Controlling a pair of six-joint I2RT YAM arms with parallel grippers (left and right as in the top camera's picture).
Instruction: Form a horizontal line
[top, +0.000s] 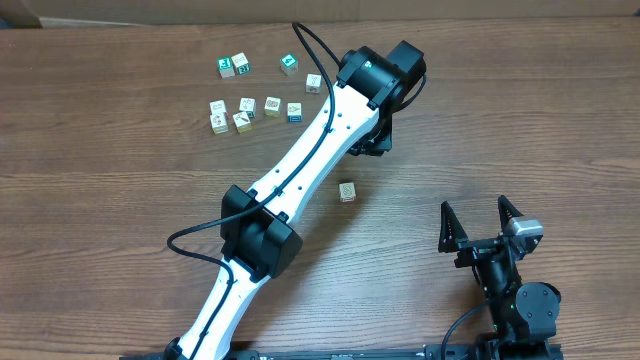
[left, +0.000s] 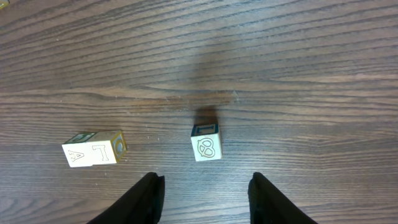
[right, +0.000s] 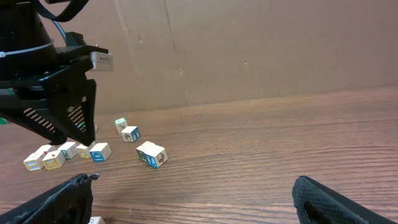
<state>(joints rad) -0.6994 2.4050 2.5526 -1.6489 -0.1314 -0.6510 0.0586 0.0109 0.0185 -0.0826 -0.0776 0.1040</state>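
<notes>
Left arm works over a half-built row: the horizontal line (top: 248, 105), four small pale wooden cubes with printed pictures, lies on the brown wood-grain table (top: 520, 120) toward the far edge, left of centre. The cubes sit close side by side, but the overhead view shows slim gaps between them. The right-hand one sits a touch nearer the near edge than the others, so the row looks formed but not yet tight or true.

Two more pale printed cubes (top: 241, 121) rest just on the near side of the row's left end. Green-faced wooden cubes (top: 288, 64) lie scattered closer to the far edge. A lone pale wooden cube (top: 347, 191) sits well apart near the middle of the table.

The black two-finger left gripper (left: 205, 177) hangs with its fingers partly open and nothing between them. It is just short of a pale cube printed with a pretzel-like figure (left: 206, 142), and a pair of lettered pale cubes (left: 94, 149) lies off to one side. The black right gripper (top: 473, 204) sits near the near right corner, wide apart and also empty.

Judged from this, closing the gaps, squaring the end cube and perhaps bringing in strays remains. No container is in view.
</notes>
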